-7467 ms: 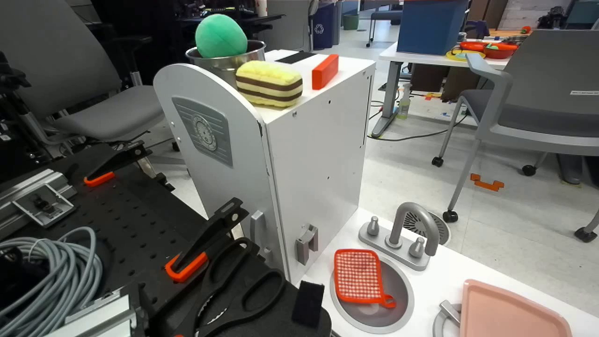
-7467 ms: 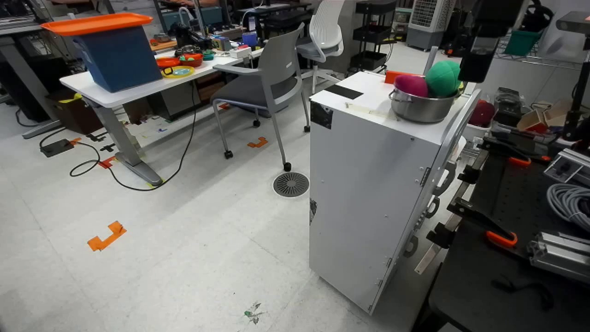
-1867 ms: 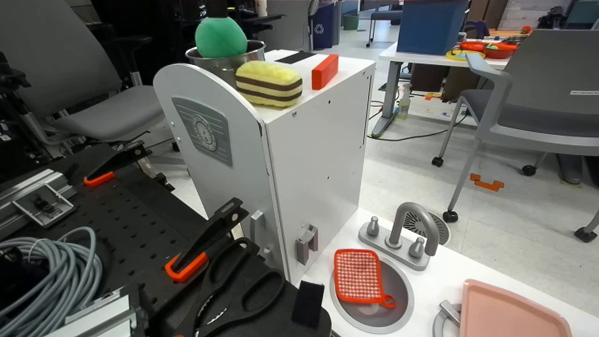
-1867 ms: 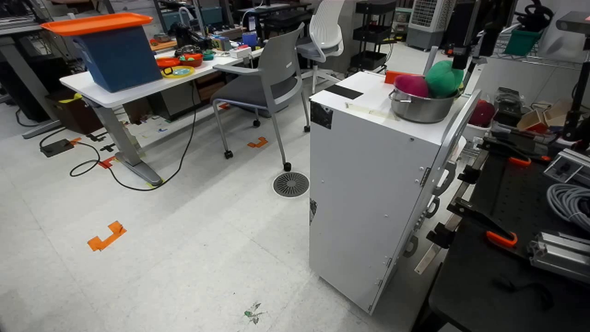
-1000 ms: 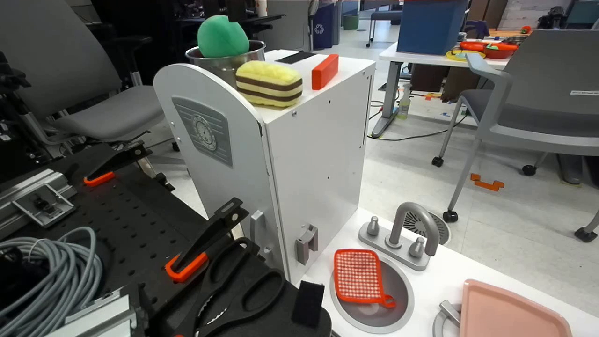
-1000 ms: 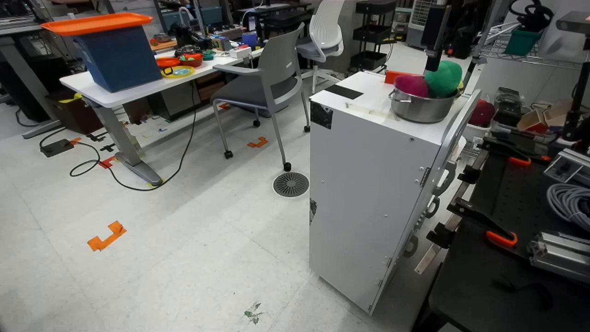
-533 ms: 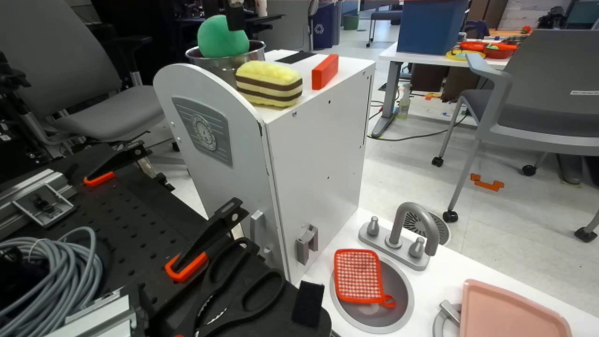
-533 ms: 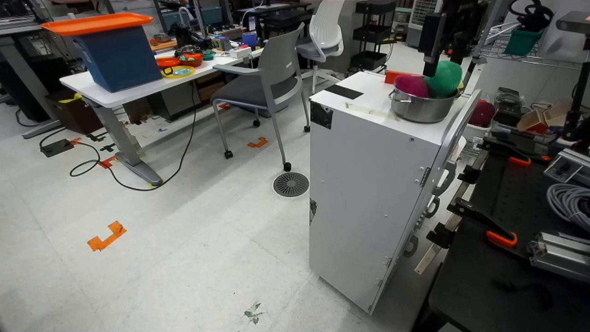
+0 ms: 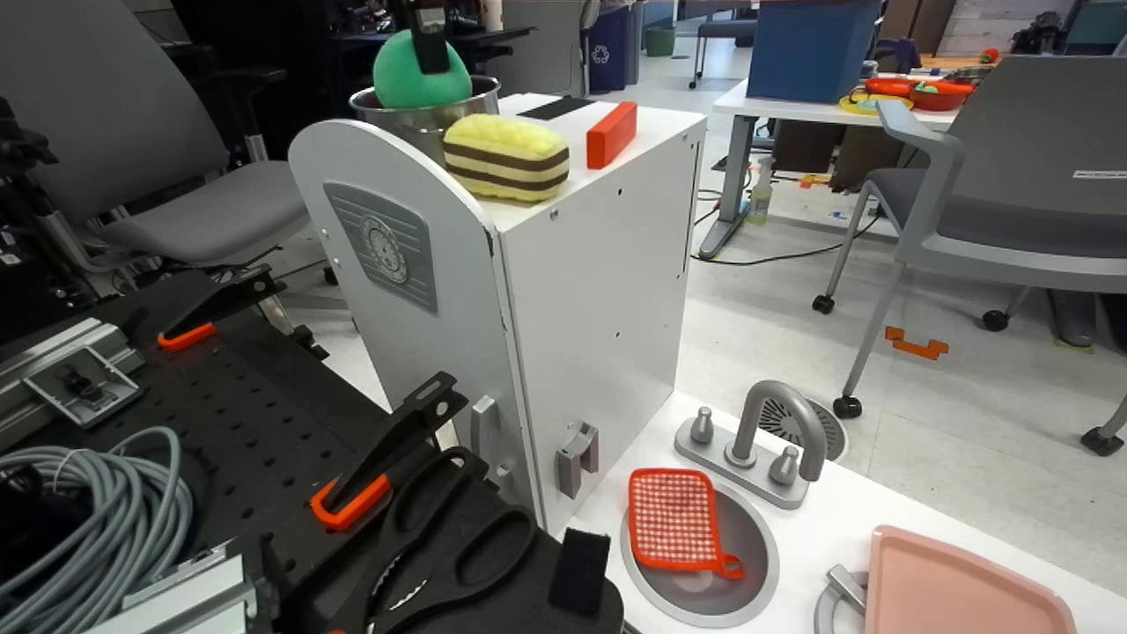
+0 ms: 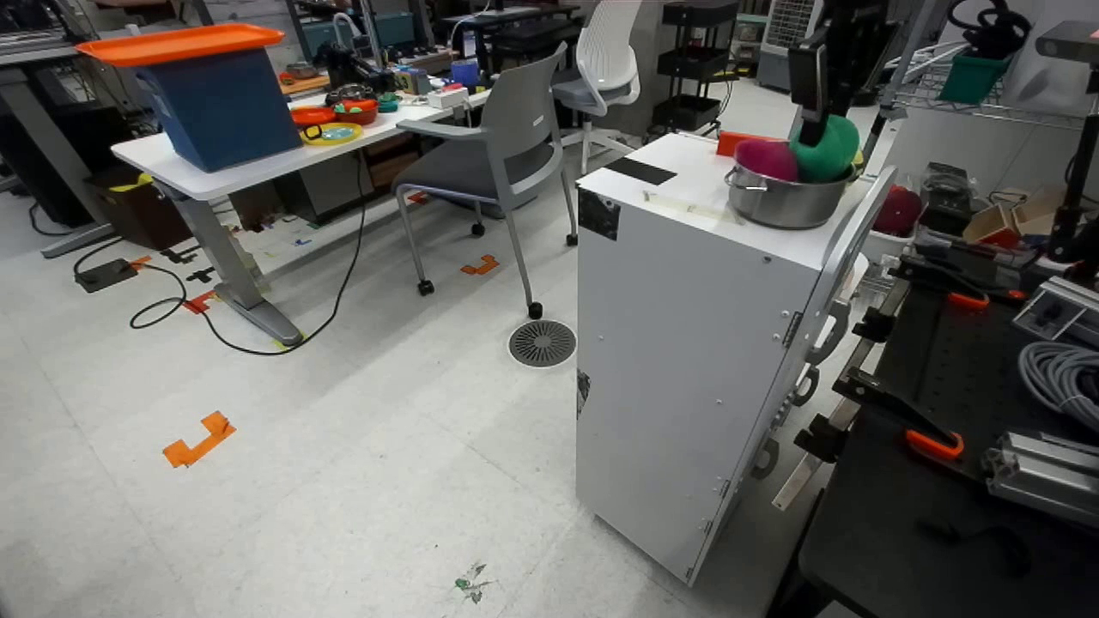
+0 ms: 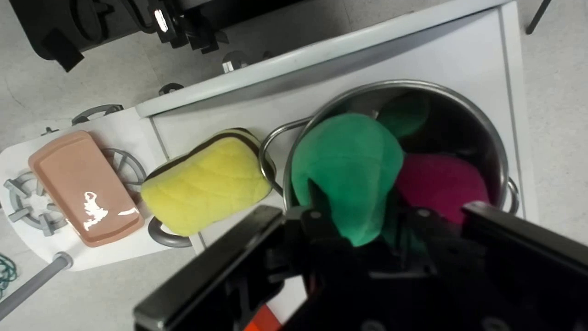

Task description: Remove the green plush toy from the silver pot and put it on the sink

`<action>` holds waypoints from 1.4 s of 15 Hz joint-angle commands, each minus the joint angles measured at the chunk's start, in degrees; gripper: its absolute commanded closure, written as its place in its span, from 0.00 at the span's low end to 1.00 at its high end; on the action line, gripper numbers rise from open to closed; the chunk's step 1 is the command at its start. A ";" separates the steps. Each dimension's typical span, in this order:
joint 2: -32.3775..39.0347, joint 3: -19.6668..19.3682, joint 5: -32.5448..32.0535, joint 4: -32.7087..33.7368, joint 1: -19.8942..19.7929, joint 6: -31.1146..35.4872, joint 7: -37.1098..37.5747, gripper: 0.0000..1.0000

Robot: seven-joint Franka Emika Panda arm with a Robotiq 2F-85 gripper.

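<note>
Diffuse light brightens the pale floor (image 10: pixel 343 463) in both exterior views, which look fairly sharp. In the wrist view, white glare streaks the pink tray (image 11: pixel 73 170), shadow darkens the silver pot (image 11: pixel 459 120) inside, and the near gripper (image 11: pixel 353 191) is blurred.

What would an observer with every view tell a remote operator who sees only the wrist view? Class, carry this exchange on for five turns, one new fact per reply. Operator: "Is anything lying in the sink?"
Observer: Yes. In an exterior view, a red checked potholder lies in the sink, covering part of it.
Operator: Is that level with the silver pot?
Observer: No. The sink lies lower than the top of the white cabinet, where the silver pot stands.
Operator: How low does the gripper reach at the green plush toy?
Observer: In both exterior views one finger shows, and its tip ends above the silver pot's rim.
</note>
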 commanded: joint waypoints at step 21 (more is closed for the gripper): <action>-14.51 0.08 1.50 -1.50 -1.69 2.13 1.56 0.96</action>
